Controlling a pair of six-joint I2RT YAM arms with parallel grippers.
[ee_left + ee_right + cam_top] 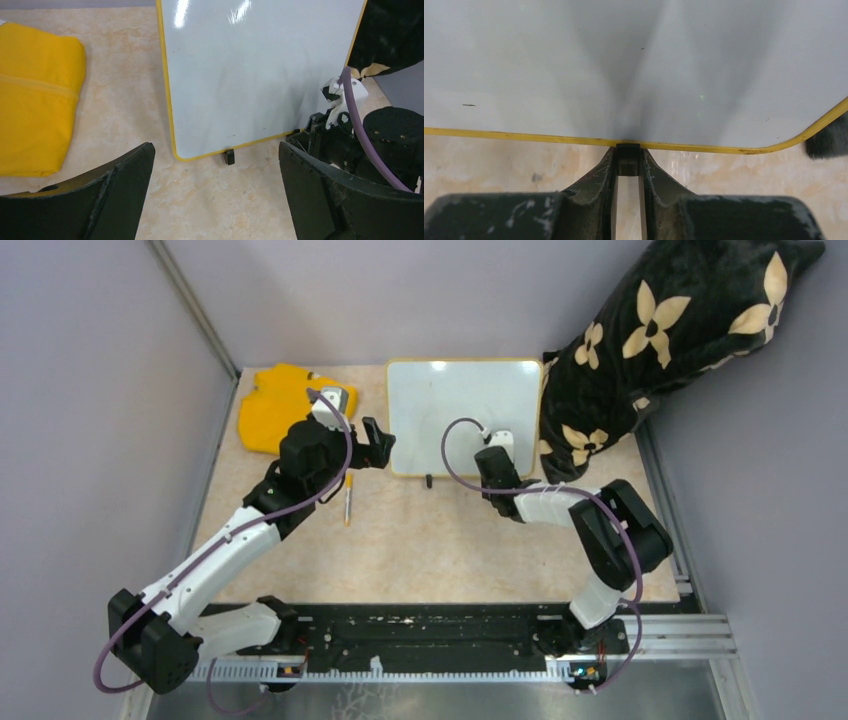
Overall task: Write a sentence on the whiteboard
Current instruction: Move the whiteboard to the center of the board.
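Observation:
The whiteboard (463,410) stands at the back middle of the table, white with a thin yellow rim. Its face is blank in all views; no sentence shows on it. My right gripper (497,458) is at its lower right edge. In the right wrist view the right gripper (628,152) is shut on the board's black clip foot (628,167) under the whiteboard (634,65). My left gripper (378,446) is open and empty beside the board's lower left corner. In the left wrist view the left gripper (215,152) faces the whiteboard (260,75) and its other clip foot (228,156).
A thin marker (347,502) lies on the table below the left gripper. A yellow cloth (280,405) lies at the back left and shows in the left wrist view (35,100). A black flowered cushion (660,330) leans against the board's right side. Walls enclose the table.

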